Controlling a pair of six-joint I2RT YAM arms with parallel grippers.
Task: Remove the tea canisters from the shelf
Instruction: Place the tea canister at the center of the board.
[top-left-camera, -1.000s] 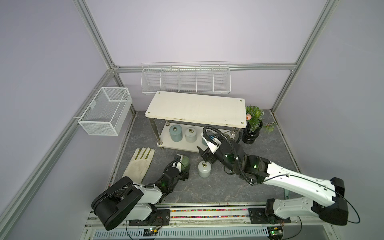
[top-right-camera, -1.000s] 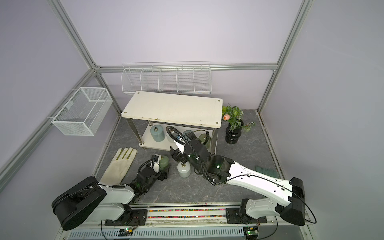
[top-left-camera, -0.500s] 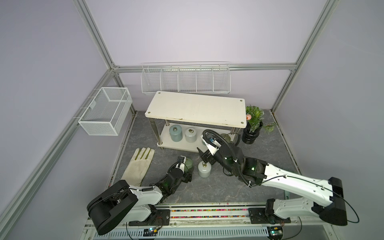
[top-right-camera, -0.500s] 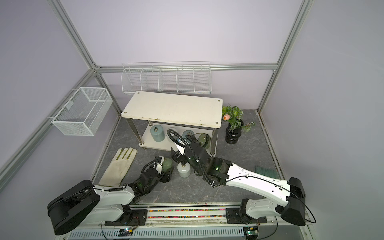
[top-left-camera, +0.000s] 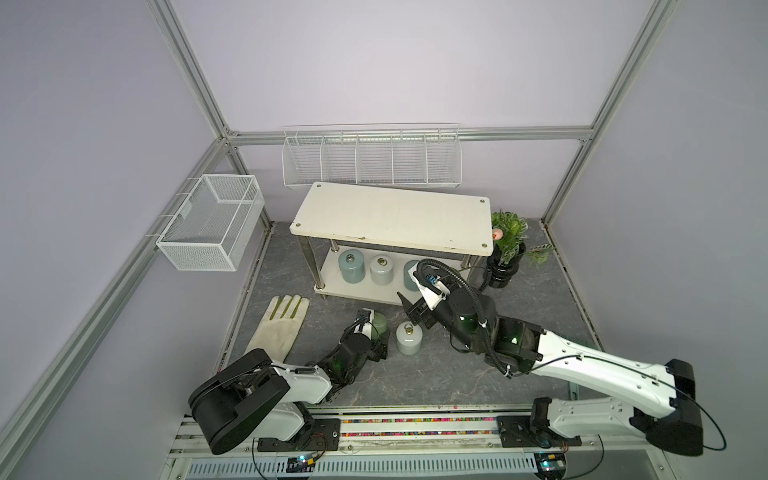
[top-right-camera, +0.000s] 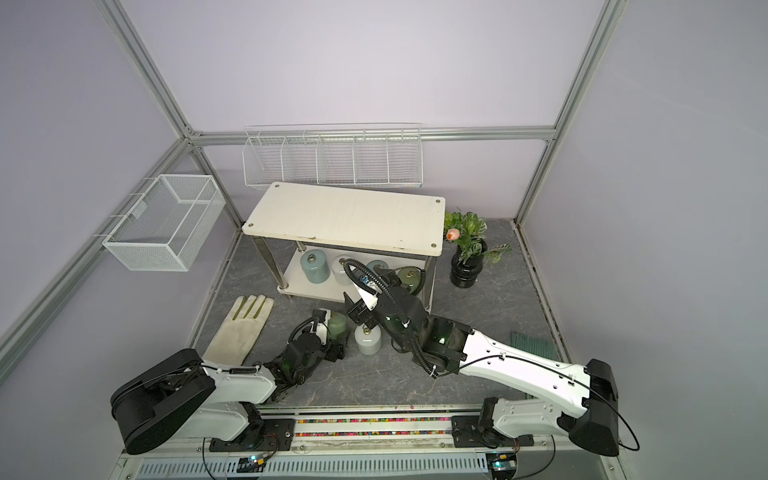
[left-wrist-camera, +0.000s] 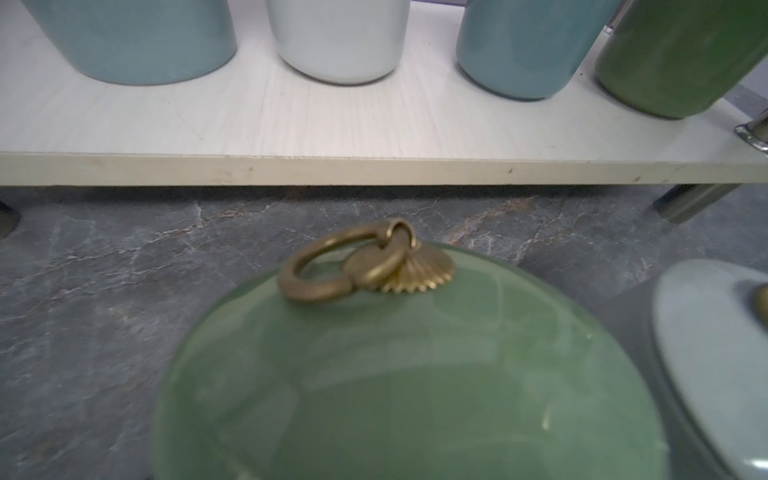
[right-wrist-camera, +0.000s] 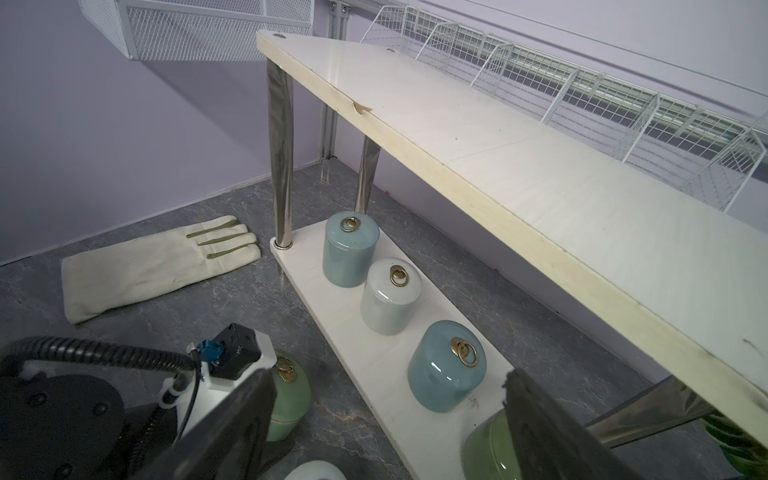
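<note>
left gripper (top-left-camera: 372, 330) sat low over the grey floor (top-left-camera: 415, 382), right up against a green canister (top-left-camera: 380, 325). whether it squeezed the canister or only flanked it could not be told; the left wrist view showed just the glossy lid and its brass ring pull (left-wrist-camera: 349, 266) close up. right gripper (top-left-camera: 411, 313) hung empty, its fingers (right-wrist-camera: 245, 415) spread wide, above a white canister (top-left-camera: 408, 340) that stood upright on the floor just beside the green one. both canisters were off the shelf (top-left-camera: 395, 216), in front of its lower board (right-wrist-camera: 374, 357). on that board four more stood in a row: a blue-grey canister (right-wrist-camera: 350, 253), a second white canister (right-wrist-camera: 388, 303), another blue-grey canister (right-wrist-camera: 440, 374) and a darker green canister (right-wrist-camera: 484, 451) at the end nearest the plant vase (top-left-camera: 503, 274). a cream glove (top-left-camera: 282, 324) lay flat on the floor near the shelf's left end. a wire basket (top-left-camera: 212, 224) hung on the side wall and a divided wire rack (top-left-camera: 370, 160) on the back wall.
</note>
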